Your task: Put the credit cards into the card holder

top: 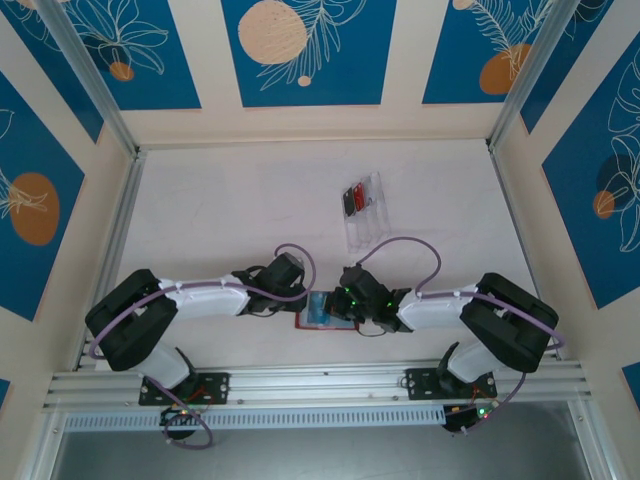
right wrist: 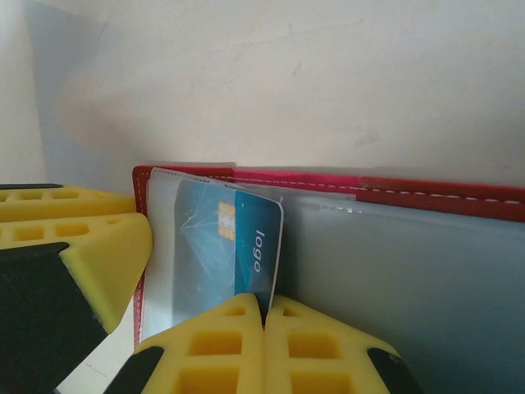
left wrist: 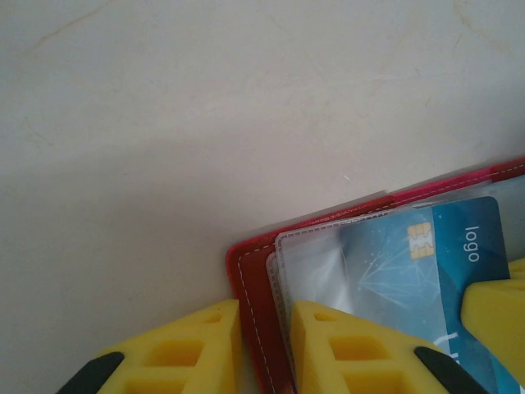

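Nearest us, the wallet (top: 318,318) lies open on the table (top: 220,200) just ahead of the arm bases, with both grippers meeting over it. Our right gripper (right wrist: 264,310) is pinched tight on the right edge of the blue card (right wrist: 234,246), which sits partly inside a clear sleeve. Our left gripper (left wrist: 264,336) straddles the wallet's red edge, jaws slightly apart; we cannot tell if it grips. Farther out, well apart, a clear tray (top: 368,230) holds black and red cards (top: 352,200).
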Robot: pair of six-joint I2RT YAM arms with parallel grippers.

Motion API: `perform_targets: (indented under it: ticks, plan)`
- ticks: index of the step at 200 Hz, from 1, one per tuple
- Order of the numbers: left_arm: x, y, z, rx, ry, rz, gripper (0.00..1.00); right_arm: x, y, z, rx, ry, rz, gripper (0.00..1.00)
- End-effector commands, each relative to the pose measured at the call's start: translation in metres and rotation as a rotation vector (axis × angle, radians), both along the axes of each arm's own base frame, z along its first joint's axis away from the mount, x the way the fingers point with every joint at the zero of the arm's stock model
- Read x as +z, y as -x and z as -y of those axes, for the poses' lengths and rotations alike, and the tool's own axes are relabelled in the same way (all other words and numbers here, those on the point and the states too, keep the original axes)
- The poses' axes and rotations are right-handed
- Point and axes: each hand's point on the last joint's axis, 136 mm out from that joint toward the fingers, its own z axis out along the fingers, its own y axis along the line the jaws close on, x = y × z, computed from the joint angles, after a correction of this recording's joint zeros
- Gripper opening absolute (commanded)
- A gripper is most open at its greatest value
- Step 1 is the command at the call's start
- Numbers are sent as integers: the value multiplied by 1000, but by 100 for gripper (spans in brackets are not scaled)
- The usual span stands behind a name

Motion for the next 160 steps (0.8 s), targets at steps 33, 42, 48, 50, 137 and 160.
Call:
perform_targets:
  ticks: [33, 42, 48, 50, 137, 160]
  plan:
    - [-28, 28, -15, -50, -100, -100, 23, -35, 21, 18, 35, 126, -82, 0]
    - [-28, 28, -16, -47, -100, -100, 23, -35, 22, 16, 44, 122, -84, 0]
    - [-28, 28, -16, -45, -98, -100, 23, -36, 23, 15, 50, 122, -88, 0]
    - [-28, 28, -16, -44, -97, -100, 24, -37, 23, 14, 51, 122, -91, 0]
    - [12, 21, -23, 74, 21, -46, 32, -43, 25, 16, 54, 133, -115, 1]
    - [14, 22, -35, 102, 18, -43, 30, -43, 24, 15, 58, 131, -120, 3]
